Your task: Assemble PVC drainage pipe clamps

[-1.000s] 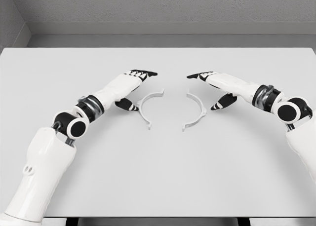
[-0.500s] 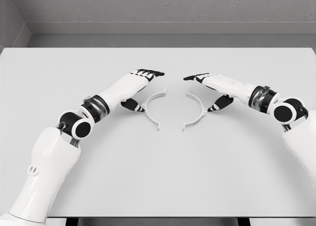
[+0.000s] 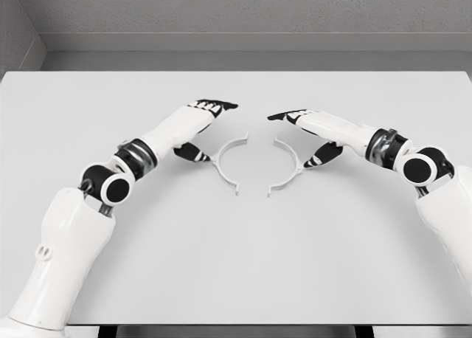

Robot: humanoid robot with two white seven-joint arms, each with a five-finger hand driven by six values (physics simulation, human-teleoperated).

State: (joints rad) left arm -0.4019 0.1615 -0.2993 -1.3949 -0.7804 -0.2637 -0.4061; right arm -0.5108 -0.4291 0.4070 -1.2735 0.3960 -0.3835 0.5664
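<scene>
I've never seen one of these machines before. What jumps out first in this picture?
Two white arms reach in from either side, the left hand and right hand with black-tipped fingers spread, meeting near the middle of a plain white table. Between them lie two thin white half-rings, the left half-ring and the right half-ring, curved toward each other like an almost closed circle with small gaps between their ends.

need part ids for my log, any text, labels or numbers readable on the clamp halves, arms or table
None: no text, label, number or sign shows anywhere.
Left clamp half: plain white, unmarked.
Right clamp half: plain white, unmarked.
Left hand and right hand: white and black shells, no print.
Table: bare white.
</scene>
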